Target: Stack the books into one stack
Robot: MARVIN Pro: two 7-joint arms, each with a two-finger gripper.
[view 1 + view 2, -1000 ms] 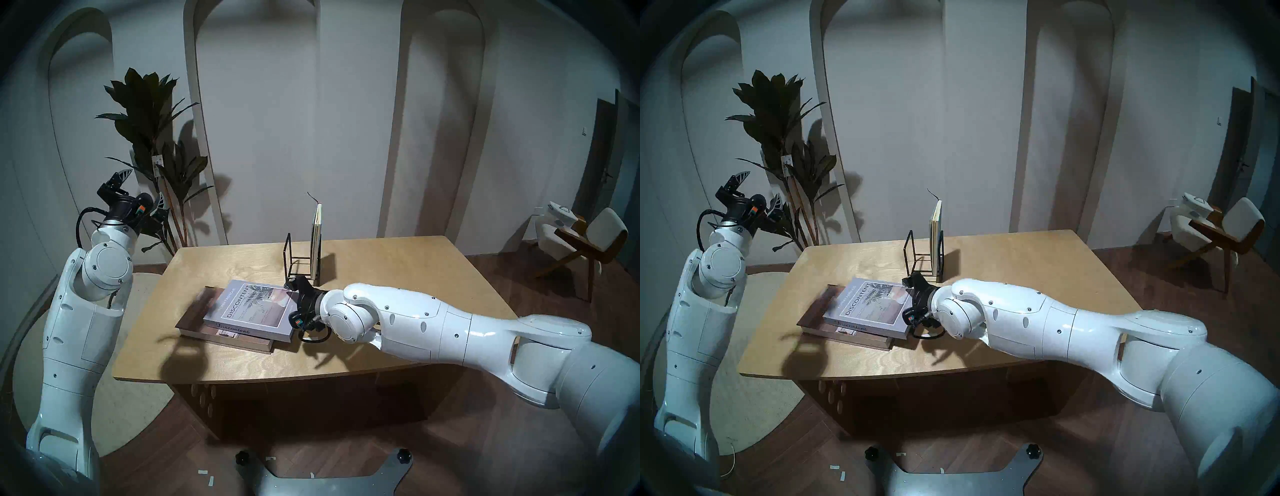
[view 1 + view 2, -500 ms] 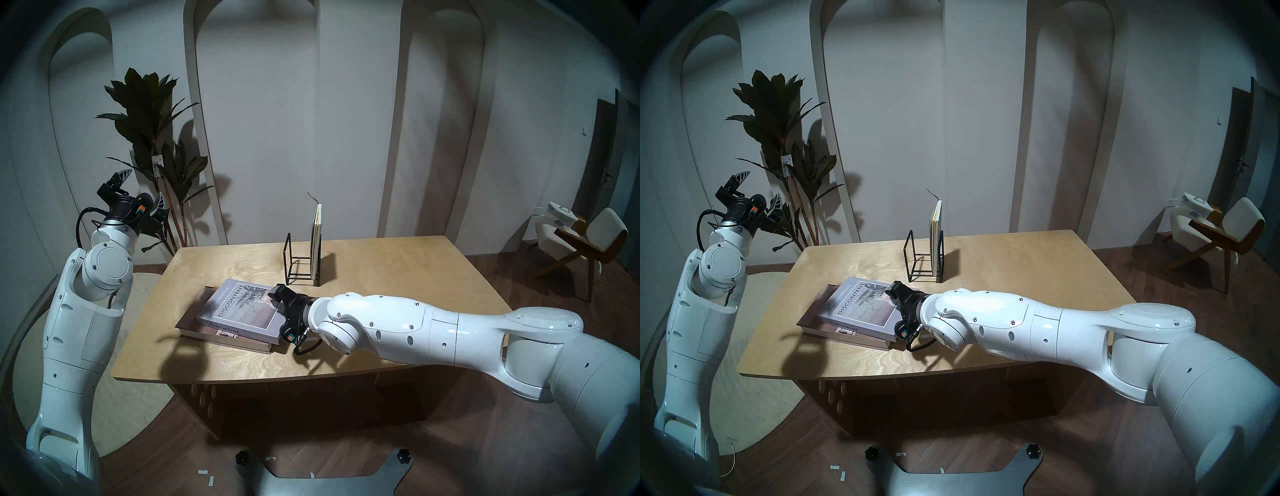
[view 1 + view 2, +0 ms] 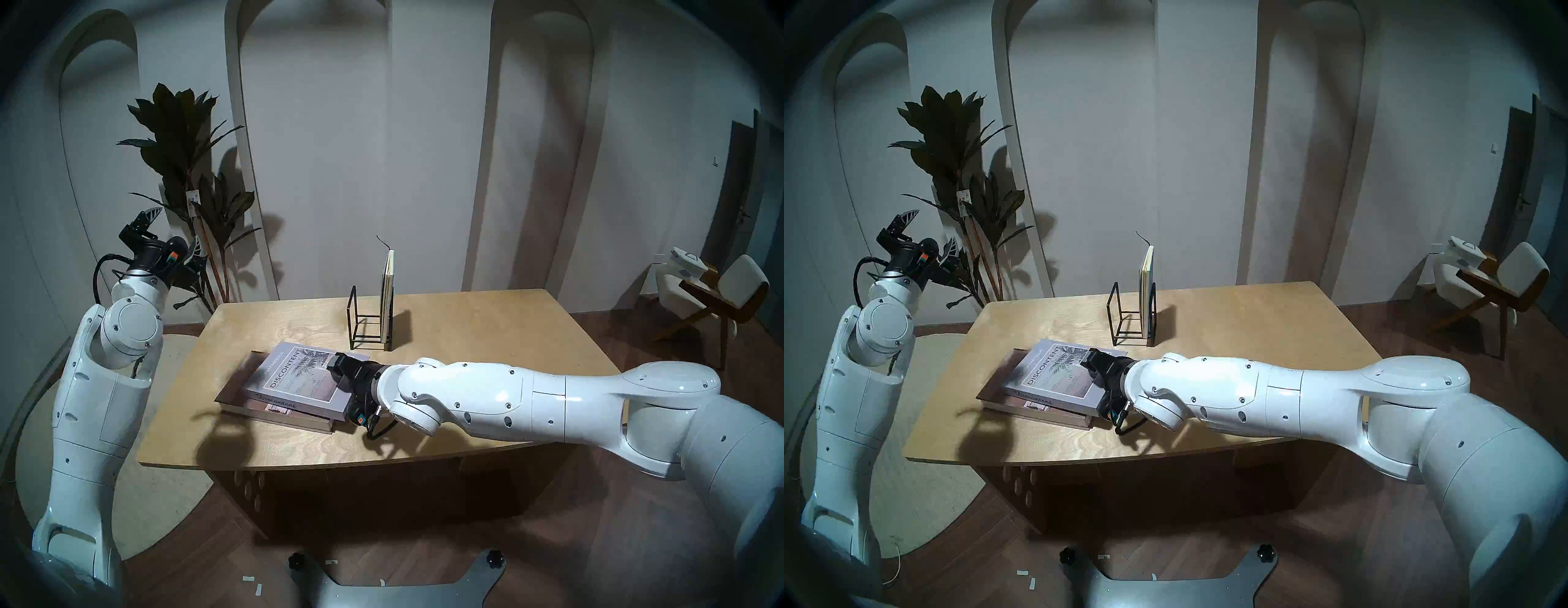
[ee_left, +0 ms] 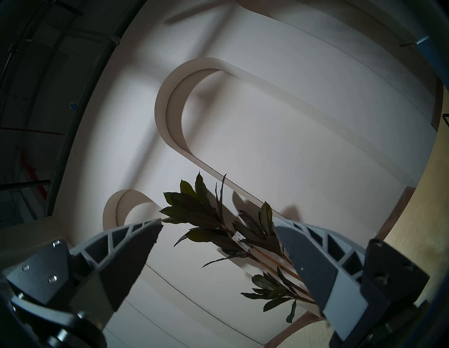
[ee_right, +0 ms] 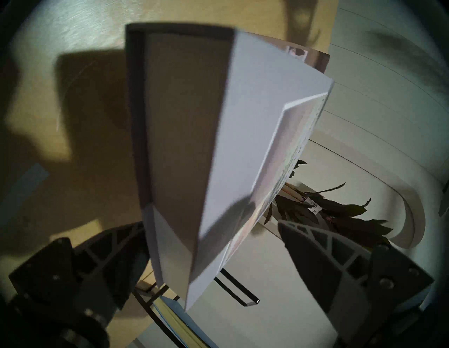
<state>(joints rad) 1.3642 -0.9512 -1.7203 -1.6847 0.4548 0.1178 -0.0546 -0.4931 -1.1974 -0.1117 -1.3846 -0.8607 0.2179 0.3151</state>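
The lavender-grey "DISCONTENT" book [image 3: 297,378] lies askew on the large brown book [image 3: 237,382] at the table's front left. My right gripper [image 3: 339,373] is open and straddles the lavender book's right edge, with one finger over the cover. In the right wrist view the lavender book [image 5: 243,145] sits between the spread fingers, a gap showing at the right finger [image 5: 315,255], above the brown book [image 5: 184,121]. The thin blue book [image 3: 388,293], with a dark ribbon, stands upright in the rack. My left gripper [image 3: 176,229] is open and empty, raised off the table's left.
The black wire rack [image 3: 360,327] stands at the back middle of the wooden table [image 3: 488,331]. A tall plant [image 3: 182,140] stands behind my left gripper. A chair [image 3: 712,293] is at the far right.
My right gripper has moved left along the table. The lavender book has slid left over the brown book and turned a little. The left arm has not moved.
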